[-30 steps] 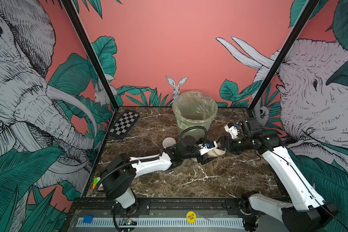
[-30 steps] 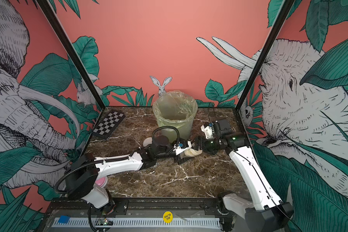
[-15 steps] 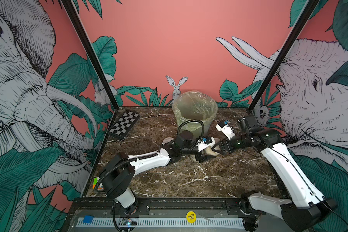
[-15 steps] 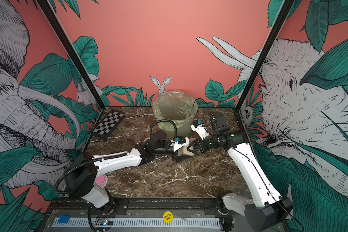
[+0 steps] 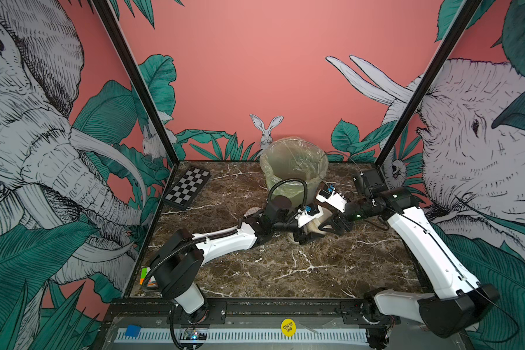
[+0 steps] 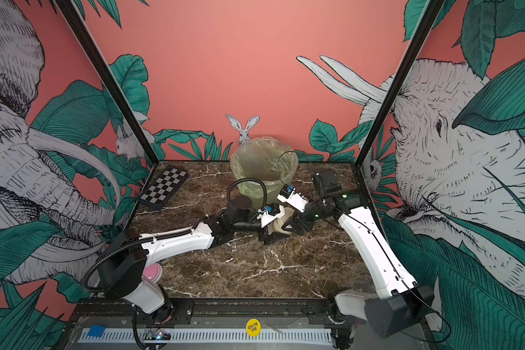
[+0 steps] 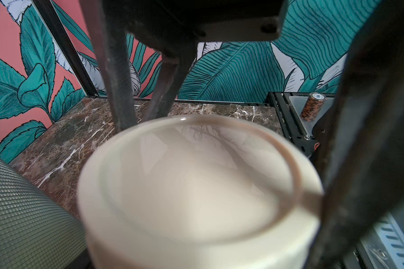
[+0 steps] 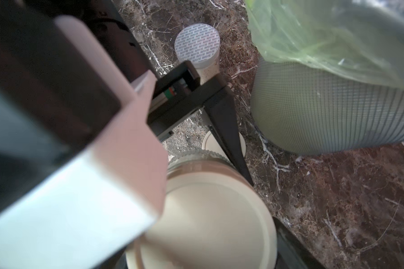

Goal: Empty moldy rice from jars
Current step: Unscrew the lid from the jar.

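The bin (image 5: pixel 265 169) stands at the table's (image 5: pixel 285 272) twelve o'clock, the chessboard (image 5: pixel 188 188) at ten, a jar (image 5: pixel 314 226) centrally before the bin.

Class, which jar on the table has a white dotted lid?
The taller jar, standing free near the bin; the gripped squat jar has a plain beige lid.

White-shelled left arm (image 5: pixel 225 242) and right arm (image 5: pixel 422 242), black joints (image 5: pixel 179 266), ribbed black cable (image 5: pixel 287 179), blue connectors (image 5: pixel 307 209).
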Robot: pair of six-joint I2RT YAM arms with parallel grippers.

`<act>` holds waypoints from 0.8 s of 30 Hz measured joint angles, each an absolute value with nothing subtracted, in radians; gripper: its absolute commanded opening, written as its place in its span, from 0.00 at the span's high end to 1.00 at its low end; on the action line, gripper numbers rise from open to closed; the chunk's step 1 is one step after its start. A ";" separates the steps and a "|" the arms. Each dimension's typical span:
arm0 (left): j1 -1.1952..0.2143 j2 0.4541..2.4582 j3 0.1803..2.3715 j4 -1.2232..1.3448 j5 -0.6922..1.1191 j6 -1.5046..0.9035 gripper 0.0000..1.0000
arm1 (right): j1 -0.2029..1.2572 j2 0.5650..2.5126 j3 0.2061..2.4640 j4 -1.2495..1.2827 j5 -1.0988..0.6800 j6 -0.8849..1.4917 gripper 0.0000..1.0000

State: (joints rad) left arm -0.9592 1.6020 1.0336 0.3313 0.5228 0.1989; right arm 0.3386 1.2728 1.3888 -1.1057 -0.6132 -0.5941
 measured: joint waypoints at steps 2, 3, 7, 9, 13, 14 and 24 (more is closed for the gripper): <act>-0.959 1.602 1.034 0.335 0.516 0.196 1.00 | 0.337 1.280 1.395 -1.106 -0.618 -0.625 0.49; -0.959 1.602 1.034 0.335 0.513 0.194 1.00 | 0.336 1.282 1.396 -1.106 -0.621 -0.635 0.49; -0.959 1.602 1.034 0.339 0.508 0.193 1.00 | 0.332 1.283 1.396 -1.105 -0.630 -0.664 0.40; -0.959 1.602 1.034 0.342 0.507 0.193 1.00 | 0.330 1.282 1.396 -1.104 -0.632 -0.671 0.33; -0.960 1.602 1.034 0.350 0.503 0.195 1.00 | 0.324 1.264 1.381 -1.079 -0.636 -0.678 0.21; -0.960 1.602 1.034 0.352 0.503 0.195 1.00 | 0.320 1.254 1.372 -1.067 -0.640 -0.678 0.19; -0.979 1.602 1.033 0.386 0.500 0.193 1.00 | 0.312 1.224 1.344 -0.983 -0.693 -0.667 0.12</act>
